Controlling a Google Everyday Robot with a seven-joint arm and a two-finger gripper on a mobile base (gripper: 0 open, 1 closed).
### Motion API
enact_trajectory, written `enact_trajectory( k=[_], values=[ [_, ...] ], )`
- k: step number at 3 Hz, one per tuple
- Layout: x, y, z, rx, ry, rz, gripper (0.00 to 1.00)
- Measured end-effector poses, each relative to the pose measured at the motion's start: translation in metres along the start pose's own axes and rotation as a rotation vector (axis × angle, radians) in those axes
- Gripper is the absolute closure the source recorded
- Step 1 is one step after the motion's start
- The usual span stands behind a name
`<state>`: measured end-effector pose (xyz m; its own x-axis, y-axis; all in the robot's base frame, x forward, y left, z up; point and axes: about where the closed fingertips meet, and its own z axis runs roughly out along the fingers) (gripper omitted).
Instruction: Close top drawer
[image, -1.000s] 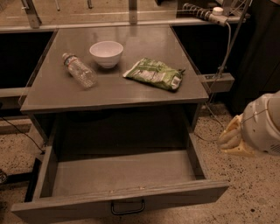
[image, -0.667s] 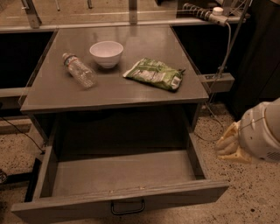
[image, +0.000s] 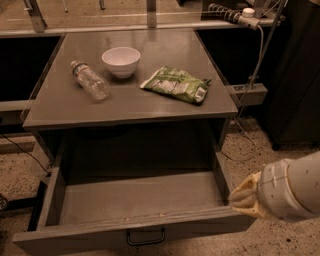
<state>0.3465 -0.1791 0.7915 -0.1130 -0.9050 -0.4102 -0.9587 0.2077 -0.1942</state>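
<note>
- One wide grey top drawer (image: 100, 234) stands pulled fully out under the tabletop (image: 150, 102), at the bottom of the view. Its tall front panel faces the camera, with a small black handle (image: 145, 237) at centre.
- Nothing shows in its tray that would catch on the way in.
- The gripper (image: 243, 197) sits at the drawer's right front corner, touching it or just beside it. It is shut, and it seems to hold nothing.
- A good close calls for contact on the flat front panel, nearer the handle than the corner. A push out at the edge would probably skew the drawer on its runners.
- The push should run straight back and level, and slowly, so the things above are not jolted.
- On the tabletop a white bowl (image: 121, 61) stands near the back. A clear plastic bottle (image: 91, 81) lies on its side just left of it, and a green snack bag (image: 176, 84) lies to the right.
- Beyond, a power strip (image: 227, 14) with a hanging cable (image: 256, 60) sits at upper right, over a speckled floor (image: 285, 150).
</note>
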Motion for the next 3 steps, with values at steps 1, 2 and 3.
enact_trajectory(
  k=[1, 2, 3],
  values=[
    [-0.004, 0.029, 0.033, -0.048, -0.081, -0.030, 1.00],
    [-0.007, 0.054, 0.063, -0.081, -0.190, -0.055, 1.00],
    [-0.002, 0.064, 0.088, -0.089, -0.259, -0.086, 1.00]
  ],
)
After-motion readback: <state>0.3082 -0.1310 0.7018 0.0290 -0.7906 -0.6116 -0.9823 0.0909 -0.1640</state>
